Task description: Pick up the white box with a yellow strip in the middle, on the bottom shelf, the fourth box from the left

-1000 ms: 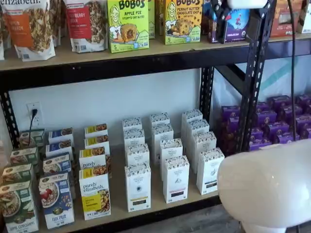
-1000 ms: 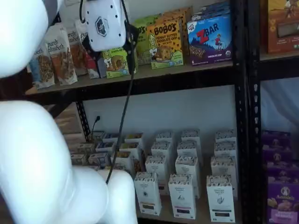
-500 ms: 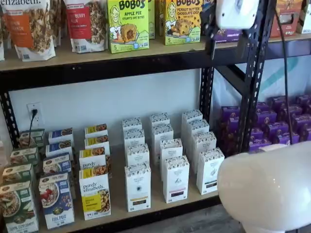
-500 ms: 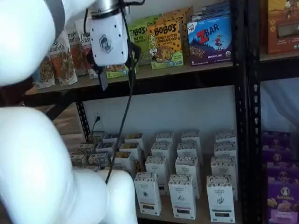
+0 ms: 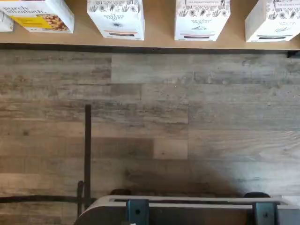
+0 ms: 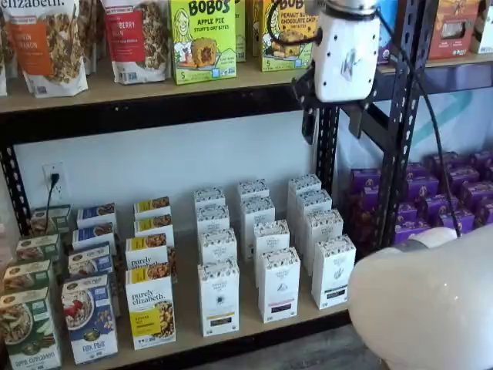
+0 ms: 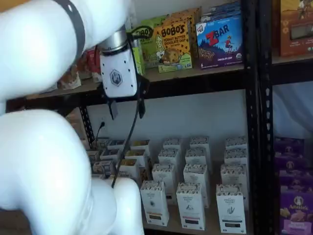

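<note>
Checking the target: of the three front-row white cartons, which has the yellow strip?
The leftmost white box, beside the purely elizabeth box; the middle carton and right carton carry dark strips.

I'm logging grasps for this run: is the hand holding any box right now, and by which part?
Nothing is held. The white-bodied hand with black fingers hangs open and empty in front of the upper shelf, well above the tall white carton with the yellow strip.

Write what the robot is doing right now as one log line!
pincer: open, empty, up by the upper shelf | white box: upright, front row, untouched | bottom shelf: boxes in tidy rows
</note>
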Robot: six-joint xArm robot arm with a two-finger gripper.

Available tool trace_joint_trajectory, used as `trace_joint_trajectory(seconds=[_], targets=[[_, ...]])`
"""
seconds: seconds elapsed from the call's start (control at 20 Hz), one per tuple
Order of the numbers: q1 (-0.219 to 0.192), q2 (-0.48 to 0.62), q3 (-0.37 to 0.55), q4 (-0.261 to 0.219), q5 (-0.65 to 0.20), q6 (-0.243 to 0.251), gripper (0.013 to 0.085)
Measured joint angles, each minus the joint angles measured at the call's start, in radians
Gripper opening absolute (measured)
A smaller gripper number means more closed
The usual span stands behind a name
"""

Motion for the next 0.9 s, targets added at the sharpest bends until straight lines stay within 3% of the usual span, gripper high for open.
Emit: trace_joint_trajectory(seconds=[0.4, 0.9], targets=[[0.053, 0.023, 0.107, -0.005, -0.153, 0.049, 0.0850], [0.125, 0.133, 0.219, -0.017, -0.391, 0.118, 0.0850]])
